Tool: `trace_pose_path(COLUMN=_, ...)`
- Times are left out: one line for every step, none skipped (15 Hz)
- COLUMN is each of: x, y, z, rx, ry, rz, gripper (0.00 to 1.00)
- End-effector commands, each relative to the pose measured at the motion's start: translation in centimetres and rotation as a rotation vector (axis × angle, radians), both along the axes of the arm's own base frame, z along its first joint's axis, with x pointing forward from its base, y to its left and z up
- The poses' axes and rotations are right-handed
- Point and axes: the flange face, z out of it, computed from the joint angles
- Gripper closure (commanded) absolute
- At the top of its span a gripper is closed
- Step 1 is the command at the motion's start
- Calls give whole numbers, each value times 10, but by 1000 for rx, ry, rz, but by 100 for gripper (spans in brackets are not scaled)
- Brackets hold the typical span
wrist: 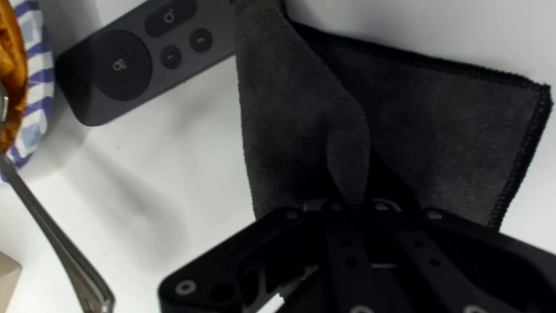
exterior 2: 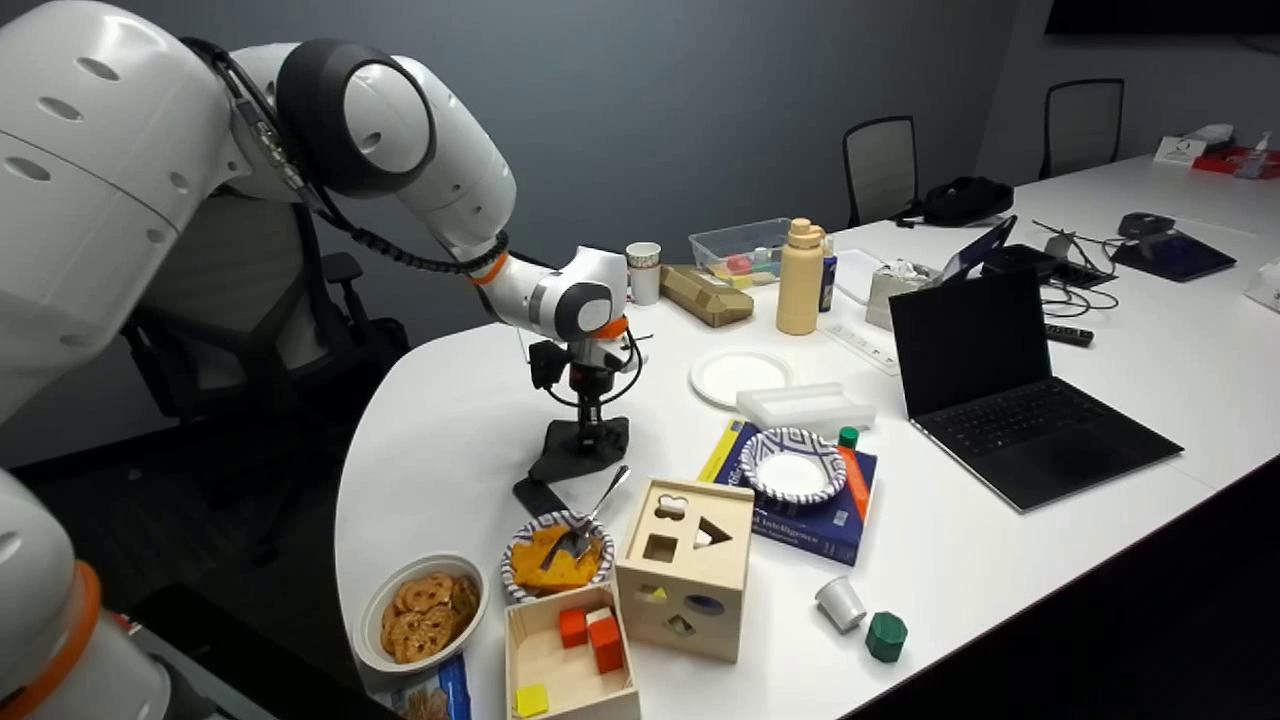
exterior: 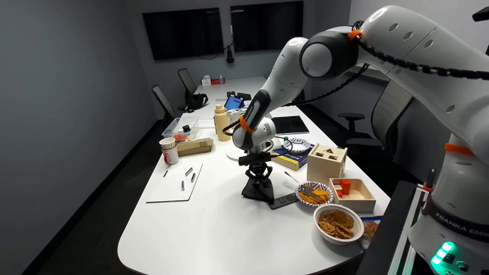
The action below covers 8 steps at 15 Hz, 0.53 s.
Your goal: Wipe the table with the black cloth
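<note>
Since black cloth (wrist: 425,130) is being judged light, soft, limp, bunched fold is being preferred over hem for hold. Fold is being clamped between jaws of gripper (wrist: 357,208), lower centre of wrist view; rest is being supported by table (exterior: 206,229), filling centre to right above jaws.

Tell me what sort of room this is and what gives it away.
Most likely an office meeting room: a long white table, chairs beside it and two dark screens on the wall.
</note>
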Motion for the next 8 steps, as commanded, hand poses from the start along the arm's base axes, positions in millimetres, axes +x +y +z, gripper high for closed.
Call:
trace_pose_path(x=-42, y=-36, z=-23, rx=-48, ry=40, rz=-102, gripper=99)
trace_pose_path(x=-47, y=-46, z=-26, rx=-49, ry=35, rz=-131, gripper=99)
trace_pose_path(x=-51, y=-54, z=-27, rx=-55, ry=28, rz=-167, gripper=99)
trace_pose_path(x=-52, y=-62, z=-29, rx=-51, ry=12, rz=-198, gripper=99)
trace_pose_path(x=-52, y=-69, z=-30, rx=-48, ry=-2, rz=-225, gripper=99)
trace_pose_path(x=-52, y=-75, z=-30, rx=-43, ry=-16, rz=-250, gripper=99)
trace_pose_path(x=-50, y=-80, z=-30, rx=-41, ry=-25, rz=-269, gripper=99)
trace_pose_path(x=-46, y=-83, z=-30, rx=-40, ry=-34, rz=-281, gripper=99)
